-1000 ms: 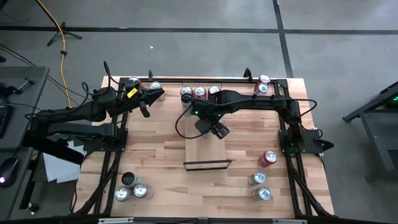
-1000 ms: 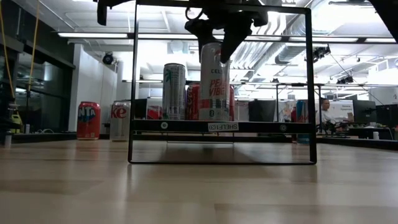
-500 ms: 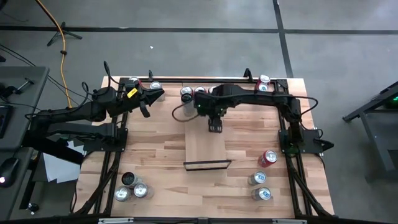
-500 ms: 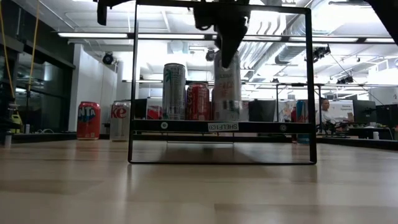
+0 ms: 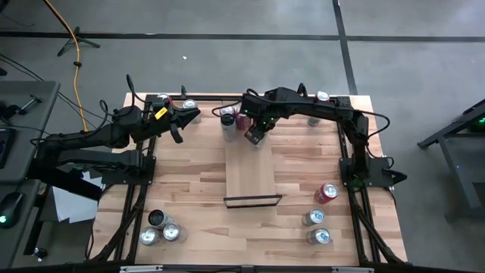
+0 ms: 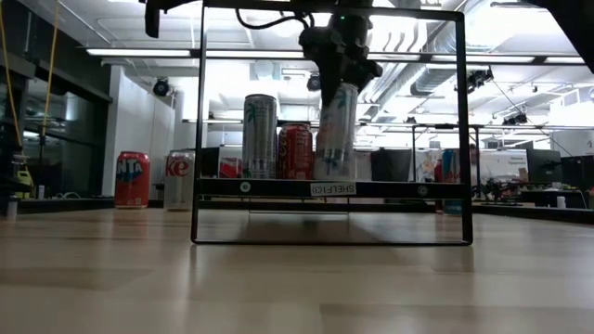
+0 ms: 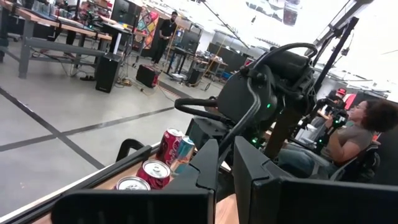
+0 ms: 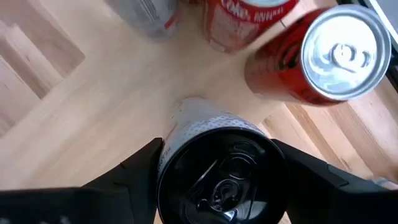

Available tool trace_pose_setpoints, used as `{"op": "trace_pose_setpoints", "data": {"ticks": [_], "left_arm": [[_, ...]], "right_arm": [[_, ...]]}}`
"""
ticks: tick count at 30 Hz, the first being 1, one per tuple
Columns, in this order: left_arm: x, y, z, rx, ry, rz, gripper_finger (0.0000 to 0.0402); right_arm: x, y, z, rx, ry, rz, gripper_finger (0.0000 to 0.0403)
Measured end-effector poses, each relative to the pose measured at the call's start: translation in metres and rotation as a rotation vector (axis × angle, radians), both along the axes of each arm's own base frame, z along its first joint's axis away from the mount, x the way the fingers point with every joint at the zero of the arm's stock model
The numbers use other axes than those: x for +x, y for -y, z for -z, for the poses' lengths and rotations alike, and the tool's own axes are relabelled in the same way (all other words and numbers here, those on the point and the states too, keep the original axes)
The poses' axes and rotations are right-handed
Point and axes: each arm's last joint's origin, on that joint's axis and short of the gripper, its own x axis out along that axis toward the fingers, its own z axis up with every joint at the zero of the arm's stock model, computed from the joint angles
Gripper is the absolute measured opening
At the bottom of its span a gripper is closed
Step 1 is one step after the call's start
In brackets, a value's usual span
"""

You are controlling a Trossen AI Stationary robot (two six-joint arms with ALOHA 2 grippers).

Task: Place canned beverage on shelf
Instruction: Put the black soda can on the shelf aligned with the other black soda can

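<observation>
The shelf point(image 5: 250, 174) is a pale narrow board at the table's middle, with a black rail point(image 5: 252, 201) at its near end. My right gripper point(image 5: 256, 135) is over the board's far end, shut on a tall white can point(image 6: 336, 130) with a dark top point(image 8: 221, 180). A tall silver can point(image 6: 260, 136) and a red can point(image 6: 295, 151) stand just beyond it. My left gripper point(image 5: 186, 115) waits at the far left, shut and empty. My right gripper pinches the white can's upper wall just below its top rim point(image 8: 186, 134), with one finger point(image 8: 134, 177) on each side. The fingers come from above, pointing down. The can is tilted, its top leaning right in the low view, its lower end point(image 6: 332, 172) at board level.
A second red can point(image 8: 317, 56) stands close beside the held one. More cans stand at the far left point(image 5: 163, 98), far right point(image 5: 322, 97), near left point(image 5: 155, 218) and near right point(image 5: 314, 218). The red cans stand upright.
My right gripper has gone toward the table's far edge along the shelf, carrying the white can. The can was upright and is now tilted, close to the cans at the far end.
</observation>
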Motion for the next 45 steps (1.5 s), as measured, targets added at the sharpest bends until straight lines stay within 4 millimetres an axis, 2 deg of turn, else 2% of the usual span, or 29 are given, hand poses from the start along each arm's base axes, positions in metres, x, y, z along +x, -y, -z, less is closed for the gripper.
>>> {"op": "trace_pose_setpoints", "data": {"ticks": [10, 45], "left_arm": [[0.0, 0.0, 0.0, 0.001, -0.001, 0.0, 0.0003], [0.0, 0.0, 0.0, 0.0, 0.0, 0.0, 0.0003]], "right_arm": [[0.0029, -0.0052, -0.0008, 0.004, 0.02, -0.015, 0.0296], [0.0094, -0.0044, -0.0028, 0.03, 0.096, -0.057, 0.0305]]}}
